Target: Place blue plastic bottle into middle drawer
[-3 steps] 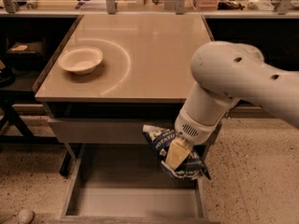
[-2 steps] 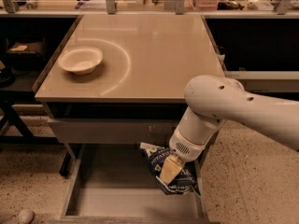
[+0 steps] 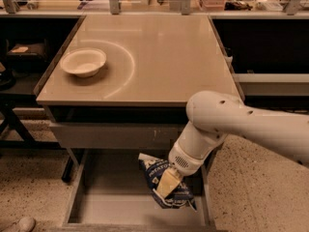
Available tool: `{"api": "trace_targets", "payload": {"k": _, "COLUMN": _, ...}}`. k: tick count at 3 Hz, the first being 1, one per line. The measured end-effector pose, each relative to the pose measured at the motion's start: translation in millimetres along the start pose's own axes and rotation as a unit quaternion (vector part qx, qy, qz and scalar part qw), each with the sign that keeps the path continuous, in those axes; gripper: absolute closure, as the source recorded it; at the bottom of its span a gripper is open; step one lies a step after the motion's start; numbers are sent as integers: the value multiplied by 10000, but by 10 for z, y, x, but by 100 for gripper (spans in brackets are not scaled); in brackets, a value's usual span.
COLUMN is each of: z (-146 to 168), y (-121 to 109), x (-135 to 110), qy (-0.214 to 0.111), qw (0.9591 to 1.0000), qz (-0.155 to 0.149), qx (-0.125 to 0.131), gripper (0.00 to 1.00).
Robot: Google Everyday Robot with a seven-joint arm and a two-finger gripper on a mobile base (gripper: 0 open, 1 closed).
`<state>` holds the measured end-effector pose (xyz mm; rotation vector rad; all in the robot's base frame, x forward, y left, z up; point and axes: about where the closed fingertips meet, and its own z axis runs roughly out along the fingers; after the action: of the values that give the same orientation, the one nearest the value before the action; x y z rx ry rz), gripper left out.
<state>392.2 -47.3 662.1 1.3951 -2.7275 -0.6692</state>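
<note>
The blue plastic bottle (image 3: 157,173) is really a crinkly dark blue chip bag with white lettering. My gripper (image 3: 166,185) is shut on it, one pale finger (image 3: 168,181) lying across its front. The white arm comes in from the right. The bag hangs inside the open middle drawer (image 3: 116,209), a wide shallow grey metal tray pulled out under the table, at its right half, close above the floor. I cannot tell whether the bag touches the floor.
A white bowl (image 3: 83,62) sits on the tan tabletop (image 3: 159,57) at the left. A grey drawer front (image 3: 111,135) is above the open drawer. Dark shelving stands on both sides, and a speckled floor (image 3: 251,187) lies to the right.
The arm has lowered and moved slightly left, carrying the bag down from drawer-front height into the open drawer. The bowl has not moved.
</note>
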Motion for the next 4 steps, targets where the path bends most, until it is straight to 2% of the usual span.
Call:
{"api": "trace_targets", "payload": {"k": 1, "z": 437, "y": 0, "x": -155, "qy": -486, "qw": 9987, "qz": -3, "qx": -174, "gripper": 100}}
{"api": "trace_targets", "payload": {"k": 2, "z": 766, "y": -96, "x": -355, "qy": -917, "qw": 9953, "qz": -38, "qx": -318, "gripper": 100}}
{"api": "trace_targets", "payload": {"k": 4, "z": 947, "y": -151, "x": -434, "qy": -1128, "qw": 9928, "qz": -35, "qx": -397, "gripper": 100}}
